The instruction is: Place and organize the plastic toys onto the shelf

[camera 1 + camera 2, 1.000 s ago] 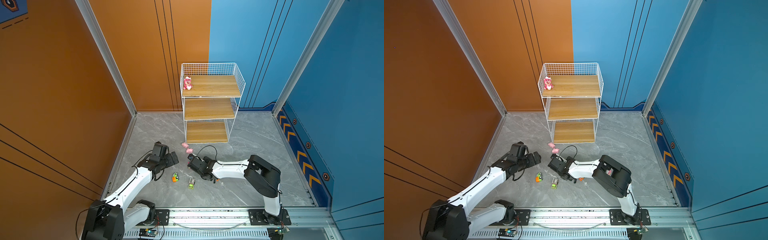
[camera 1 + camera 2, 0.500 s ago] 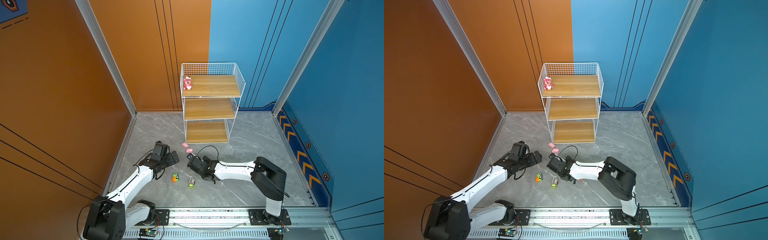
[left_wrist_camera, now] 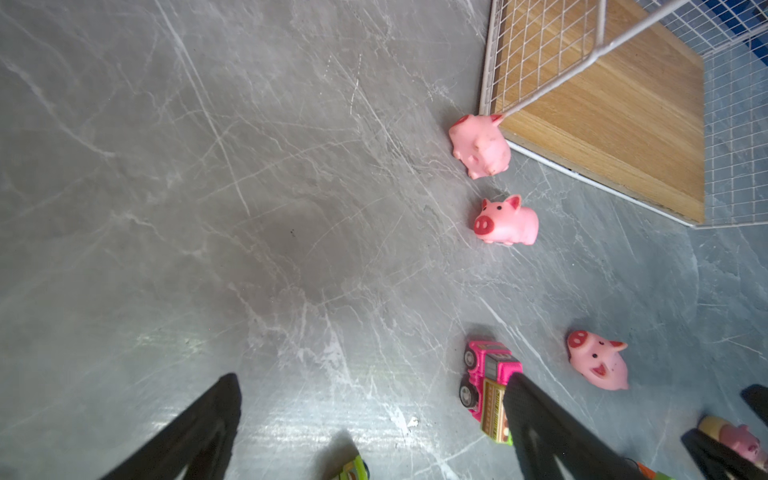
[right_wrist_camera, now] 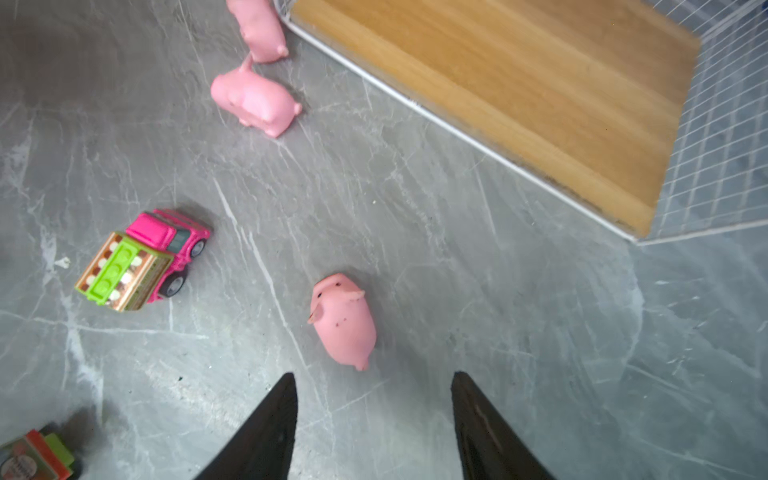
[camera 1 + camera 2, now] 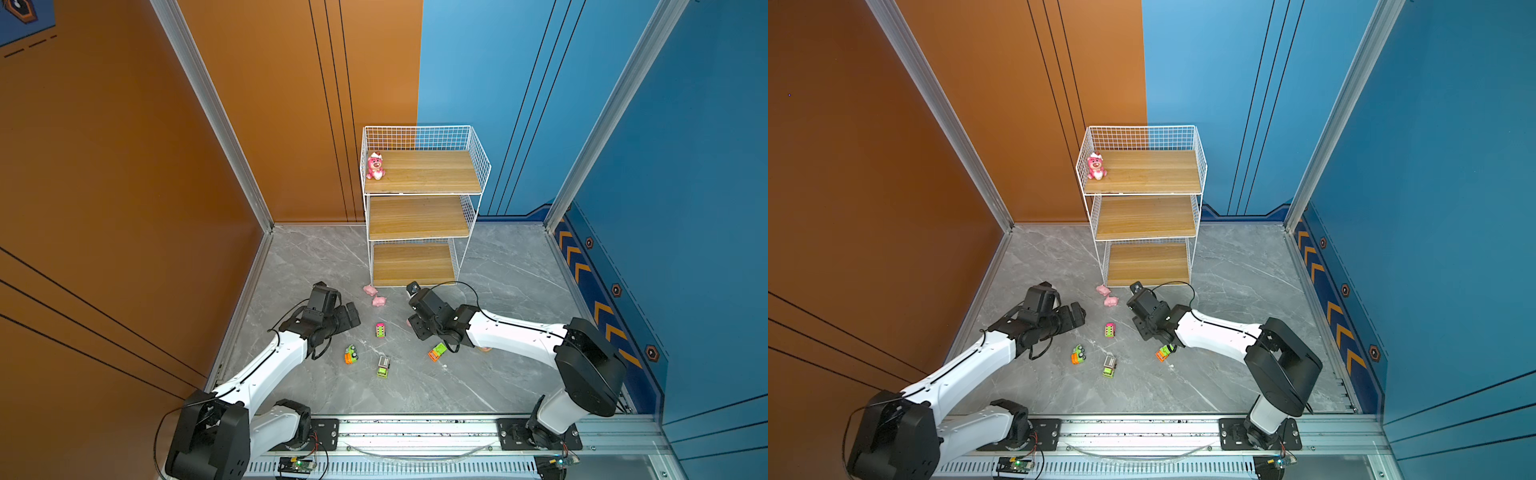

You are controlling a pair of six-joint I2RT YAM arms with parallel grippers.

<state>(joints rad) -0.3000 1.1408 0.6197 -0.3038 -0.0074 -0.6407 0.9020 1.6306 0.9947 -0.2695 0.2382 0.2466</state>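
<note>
The white wire shelf (image 5: 419,239) (image 5: 1144,239) holds a pink bear (image 5: 375,165) (image 5: 1096,165) on its top board. Two pink pigs (image 5: 370,289) (image 3: 507,222) lie by its front left foot. A third pig (image 4: 343,320) (image 3: 598,365) lies just past the tips of my open, empty right gripper (image 4: 374,376) (image 5: 417,328). The pink truck (image 5: 380,330) (image 4: 141,259) sits beside my open, empty left gripper (image 3: 374,380) (image 5: 353,316). Closer to the rail are a green-orange vehicle (image 5: 351,354), a grey-green one (image 5: 383,366) and an orange-green one (image 5: 437,351).
A pink figure with a tan base (image 3: 739,440) lies on the grey floor under the right arm. Orange and blue walls close in the left, back and right. A metal rail (image 5: 415,432) carries both arm bases along the front.
My right gripper has opened wider and drawn back to the right, uncovering the pink truck and the orange-green vehicle. The left arm has barely moved.
</note>
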